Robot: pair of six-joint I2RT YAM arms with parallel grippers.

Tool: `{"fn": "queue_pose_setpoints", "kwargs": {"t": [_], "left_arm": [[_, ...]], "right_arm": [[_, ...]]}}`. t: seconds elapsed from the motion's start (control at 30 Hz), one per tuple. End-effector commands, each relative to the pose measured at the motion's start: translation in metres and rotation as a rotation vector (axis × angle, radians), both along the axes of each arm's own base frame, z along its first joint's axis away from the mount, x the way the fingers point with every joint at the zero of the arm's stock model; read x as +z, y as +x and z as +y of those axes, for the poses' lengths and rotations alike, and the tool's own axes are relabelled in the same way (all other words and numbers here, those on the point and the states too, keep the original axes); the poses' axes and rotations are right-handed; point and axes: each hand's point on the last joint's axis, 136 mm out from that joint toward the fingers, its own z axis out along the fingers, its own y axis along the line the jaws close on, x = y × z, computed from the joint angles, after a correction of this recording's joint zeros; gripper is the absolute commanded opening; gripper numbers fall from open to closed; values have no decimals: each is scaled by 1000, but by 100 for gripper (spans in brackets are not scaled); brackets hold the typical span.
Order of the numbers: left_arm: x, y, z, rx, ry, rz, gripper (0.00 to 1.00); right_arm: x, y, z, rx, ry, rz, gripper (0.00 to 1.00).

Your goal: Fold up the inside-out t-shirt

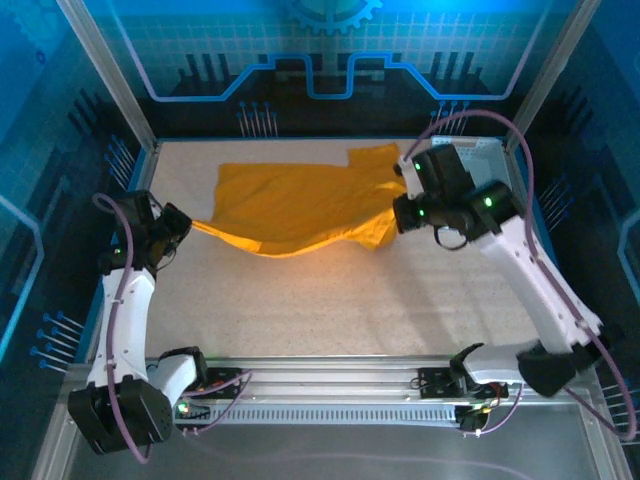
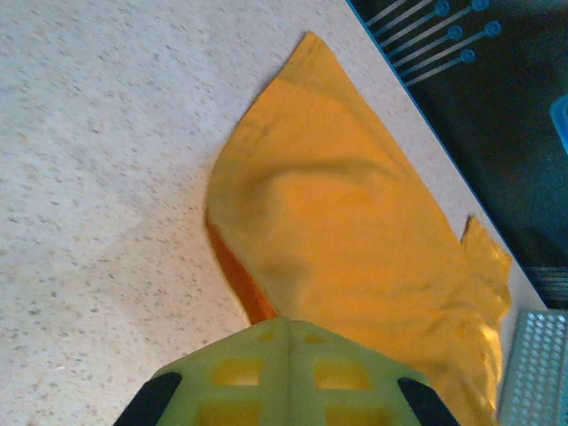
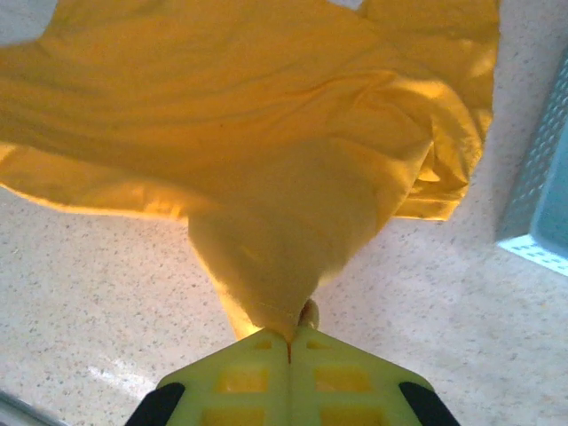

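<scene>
While t-shirt [image 1: 300, 205] stretches between them | left gripper [image 2: 286, 323] clenched on it | right gripper [image 3: 290, 334] clenched on it

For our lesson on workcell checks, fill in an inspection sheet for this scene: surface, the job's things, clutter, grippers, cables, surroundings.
Surface: pale speckled table; no spills or marks seen.
Job's things: orange-yellow t-shirt, far part lying on the table, near edge lifted between the two grippers.
Clutter: perforated basket on the right, beside the t-shirt.
Grippers: left gripper shut on one end of the t-shirt; right gripper shut on a bunched tip at the other end.
Cables: purple cables loop along both arms.
Surroundings: blue printed walls and metal frame posts.
</scene>
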Motion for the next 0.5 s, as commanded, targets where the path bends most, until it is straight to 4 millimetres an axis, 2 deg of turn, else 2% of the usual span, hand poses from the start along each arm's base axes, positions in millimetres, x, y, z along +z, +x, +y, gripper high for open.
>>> {"fn": "queue_pose_setpoints", "kwargs": {"t": [0.0, 0.13, 0.2, 0.27, 0.33, 0.43, 0.47], "left_arm": [[-19, -29, 27, 146, 61, 98, 0], [-46, -63, 49, 311, 39, 127, 0], [-56, -73, 54, 355, 20, 130, 0], [-62, -76, 55, 361, 7, 139, 6], [-67, -75, 54, 353, -2, 154, 1], [-68, -71, 56, 354, -16, 163, 1], [-67, -69, 58, 354, -15, 164, 1]], "right_arm": [[32, -5, 10, 6, 214, -181, 0], [6, -40, 11, 61, 295, -132, 0], [-16, -58, 12, 67, 323, -56, 0], [-47, -73, 12, 63, 332, 43, 0], [-87, -92, 13, 70, 295, 151, 0], [-132, -115, 12, 77, 220, 245, 0], [-141, -121, 13, 78, 200, 260, 0]]}}
